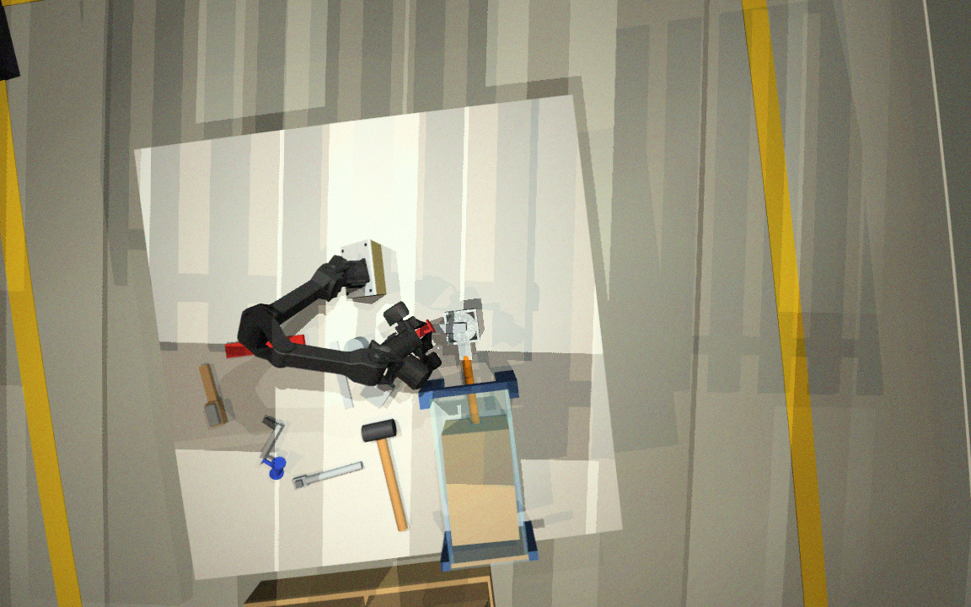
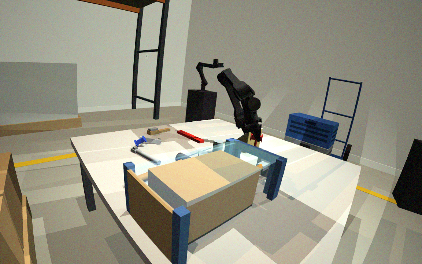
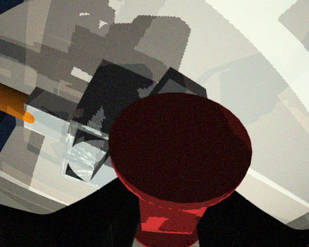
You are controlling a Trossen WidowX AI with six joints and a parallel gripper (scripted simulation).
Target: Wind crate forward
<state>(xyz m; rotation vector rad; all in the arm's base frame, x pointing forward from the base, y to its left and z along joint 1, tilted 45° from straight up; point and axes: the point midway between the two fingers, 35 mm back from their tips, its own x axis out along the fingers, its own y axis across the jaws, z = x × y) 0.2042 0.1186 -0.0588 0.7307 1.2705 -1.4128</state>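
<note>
My gripper [image 1: 426,329] [image 3: 171,173] is shut on the red-knobbed winch handle [image 1: 424,327] [image 2: 257,139] [image 3: 180,147], just left of the winch in the overhead view. The handle's grey arm, largely hidden under the knob in the wrist view, reaches toward the square winch [image 1: 462,326] [image 3: 84,158]. Whether its key is in the hole cannot be seen. An orange strap [image 1: 467,369] [image 3: 7,97] runs from the winch to the crate. The tan crate [image 1: 483,512] [image 2: 206,173] sits flat in the clear-panelled cubby, its front short of the blue frame [image 1: 478,388] [image 2: 256,149].
A black-headed mallet [image 1: 378,430] lies left of the cubby. Further left are a grey wrench [image 1: 330,474] [image 2: 147,156], a blue-knobbed crank [image 1: 276,468] [image 2: 140,141] and a wooden-handled tool [image 1: 209,384] [image 2: 160,131]. A red bar [image 1: 238,349] [image 2: 189,136] lies beneath the arm.
</note>
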